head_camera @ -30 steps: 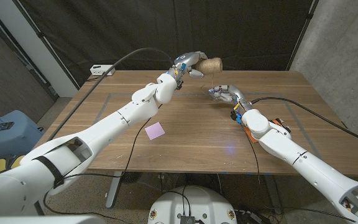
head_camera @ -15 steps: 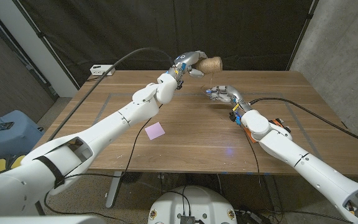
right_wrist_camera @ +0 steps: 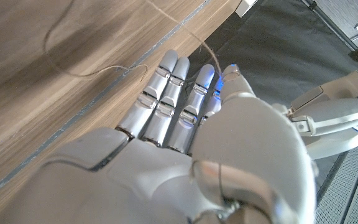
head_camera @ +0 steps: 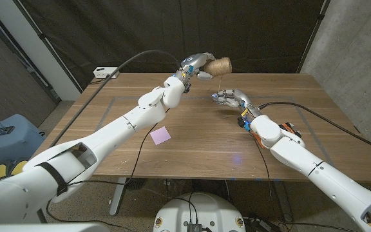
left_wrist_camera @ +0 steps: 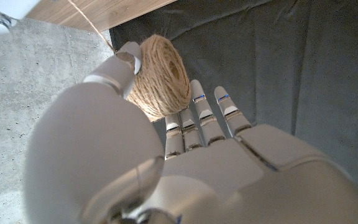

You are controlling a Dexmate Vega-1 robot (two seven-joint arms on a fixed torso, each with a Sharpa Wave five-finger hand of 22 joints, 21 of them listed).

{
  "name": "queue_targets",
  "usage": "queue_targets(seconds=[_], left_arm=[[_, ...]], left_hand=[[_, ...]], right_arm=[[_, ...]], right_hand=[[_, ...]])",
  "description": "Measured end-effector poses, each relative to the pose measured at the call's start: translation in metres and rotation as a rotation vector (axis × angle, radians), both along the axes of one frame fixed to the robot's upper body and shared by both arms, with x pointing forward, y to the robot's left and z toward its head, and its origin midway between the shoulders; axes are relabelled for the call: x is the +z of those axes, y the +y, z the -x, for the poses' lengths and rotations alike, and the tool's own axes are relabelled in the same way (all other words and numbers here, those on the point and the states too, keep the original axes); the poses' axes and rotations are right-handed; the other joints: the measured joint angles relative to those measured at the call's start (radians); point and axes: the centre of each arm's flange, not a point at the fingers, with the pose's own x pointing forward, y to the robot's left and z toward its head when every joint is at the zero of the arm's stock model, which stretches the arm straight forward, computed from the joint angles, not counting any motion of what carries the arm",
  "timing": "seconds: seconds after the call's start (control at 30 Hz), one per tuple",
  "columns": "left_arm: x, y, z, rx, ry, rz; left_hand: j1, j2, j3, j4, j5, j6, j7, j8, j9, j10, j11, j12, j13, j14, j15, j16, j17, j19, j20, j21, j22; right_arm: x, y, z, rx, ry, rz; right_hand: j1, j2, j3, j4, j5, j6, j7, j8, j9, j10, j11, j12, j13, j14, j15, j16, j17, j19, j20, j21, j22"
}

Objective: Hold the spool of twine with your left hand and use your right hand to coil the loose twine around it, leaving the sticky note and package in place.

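Note:
My left hand (head_camera: pixel 197 64) holds the spool of tan twine (head_camera: pixel 219 65) in the air above the table's far edge. In the left wrist view the spool (left_wrist_camera: pixel 161 76) sits between the thumb and the fingers. A strand (left_wrist_camera: pixel 91 23) runs off it toward the table. Just below and to the right of the spool, my right hand (head_camera: pixel 229 97) pinches that strand (right_wrist_camera: pixel 211 53) between thumb and a finger, the other fingers (right_wrist_camera: pixel 166 93) held straight. More loose twine (right_wrist_camera: pixel 92 70) lies curled on the wood. The pink sticky note (head_camera: pixel 161 135) lies at mid-table.
An orange item (head_camera: pixel 292 128) lies on the table by my right forearm, partly hidden by it. A white power strip (head_camera: pixel 101 71) sits at the far left corner. Cables trail from both arms over the wooden table (head_camera: pixel 192 154). A dark curtain hangs behind.
My right hand has edged slightly to the left under the spool. The left hand and the spool stay where they were.

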Motion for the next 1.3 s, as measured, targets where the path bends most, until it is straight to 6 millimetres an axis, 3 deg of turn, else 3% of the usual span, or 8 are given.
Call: queue_targets(seconds=[0.67, 1.3], left_arm=[[-0.002, -0.009, 0.003, -0.005, -0.002, -0.007], [-0.002, -0.006, -0.01, -0.002, 0.011, -0.001]], left_hand=[[0.0, 0.0, -0.009, 0.009, 0.018, -0.002, 0.002, 0.0, 0.0, 0.0, 0.0, -0.003, -0.005, -0.004, 0.003, 0.015, 0.019, -0.004, 0.004, 0.0, 0.004], [0.0, 0.0, -0.023, 0.01, 0.032, -0.001, 0.001, 0.0, 0.0, 0.0, 0.0, -0.006, -0.005, -0.007, 0.0, 0.019, 0.017, -0.004, 0.004, 0.0, 0.004]], right_arm=[[0.0, -0.007, 0.02, 0.012, -0.027, -0.019], [0.007, -0.005, 0.037, 0.029, -0.036, -0.006]], right_hand=[[0.016, 0.016, 0.0, -0.005, 0.0, 0.029, 0.004, 0.005, 0.0, 0.024, -0.003, 0.007, 0.009, 0.027, -0.009, 0.0, 0.009, 0.009, -0.002, 0.01, 0.0], [0.016, 0.016, -0.005, -0.011, 0.0, 0.031, 0.006, 0.005, 0.0, 0.024, -0.003, 0.007, 0.009, 0.035, -0.013, 0.0, 0.014, 0.009, -0.002, 0.014, 0.0]])
